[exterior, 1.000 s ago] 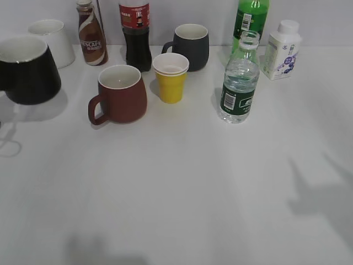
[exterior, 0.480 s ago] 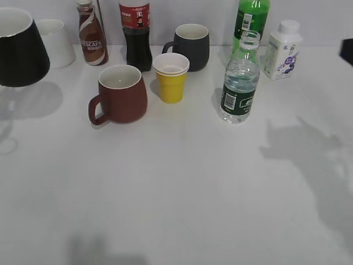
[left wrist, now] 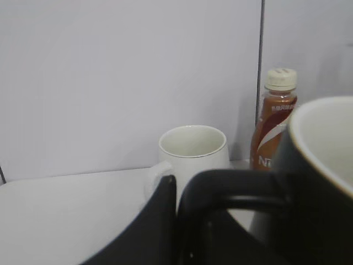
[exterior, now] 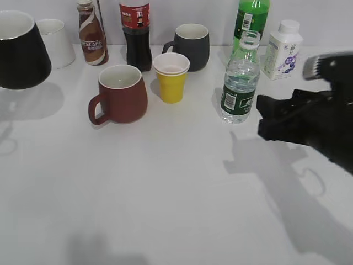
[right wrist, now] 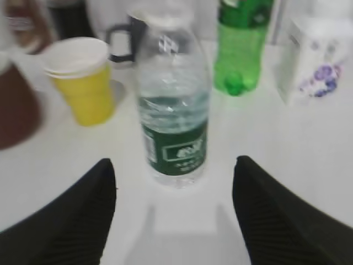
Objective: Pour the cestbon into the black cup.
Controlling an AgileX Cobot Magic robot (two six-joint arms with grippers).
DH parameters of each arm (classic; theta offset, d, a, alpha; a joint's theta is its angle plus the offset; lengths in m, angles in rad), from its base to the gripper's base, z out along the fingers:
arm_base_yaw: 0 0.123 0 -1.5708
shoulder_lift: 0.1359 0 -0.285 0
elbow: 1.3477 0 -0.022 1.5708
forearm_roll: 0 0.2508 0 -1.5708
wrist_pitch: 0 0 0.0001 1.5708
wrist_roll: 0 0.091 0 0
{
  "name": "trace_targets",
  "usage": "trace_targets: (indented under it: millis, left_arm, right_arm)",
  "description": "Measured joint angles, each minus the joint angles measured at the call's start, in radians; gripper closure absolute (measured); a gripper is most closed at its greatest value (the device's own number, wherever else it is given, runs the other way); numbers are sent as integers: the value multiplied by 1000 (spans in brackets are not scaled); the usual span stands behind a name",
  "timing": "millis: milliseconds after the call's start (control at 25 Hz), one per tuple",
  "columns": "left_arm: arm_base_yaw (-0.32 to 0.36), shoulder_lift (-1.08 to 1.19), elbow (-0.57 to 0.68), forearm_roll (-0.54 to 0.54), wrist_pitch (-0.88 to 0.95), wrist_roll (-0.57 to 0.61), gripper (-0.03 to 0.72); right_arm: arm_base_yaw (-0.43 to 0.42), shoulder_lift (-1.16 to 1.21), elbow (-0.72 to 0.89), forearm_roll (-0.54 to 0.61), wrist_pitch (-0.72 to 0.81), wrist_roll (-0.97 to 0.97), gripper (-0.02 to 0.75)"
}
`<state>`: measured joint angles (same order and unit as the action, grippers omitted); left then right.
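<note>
The black cup, white inside, hangs above the table at the far left. My left gripper is shut on its black loop handle; the cup body fills the right of the left wrist view. The gripper itself is out of the exterior view. The cestbon, a capless clear bottle with a dark green label, stands upright right of centre. My right gripper is open just right of it. In the right wrist view the cestbon stands ahead between the spread fingers, untouched.
A brown mug, a yellow paper cup and a dark grey mug stand left of the cestbon. A white mug, a Nescafe bottle, a cola bottle, a green soda bottle and a white milk bottle line the back.
The black cup has risen off the table and moved left. My right arm has come into view from the right and now reaches toward the cestbon.
</note>
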<state>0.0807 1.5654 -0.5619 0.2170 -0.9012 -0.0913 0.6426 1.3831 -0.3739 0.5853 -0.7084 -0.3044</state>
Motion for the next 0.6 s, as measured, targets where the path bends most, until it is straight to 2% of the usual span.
trace_targets:
  millis: [240, 600]
  left_arm:
    - [0, 0, 0, 44, 2, 0, 651]
    - [0, 0, 0, 81, 2, 0, 651]
  right_arm:
    - [0, 226, -49, -15, -184, 56, 236]
    - [0, 433, -233, 30, -204, 79, 222]
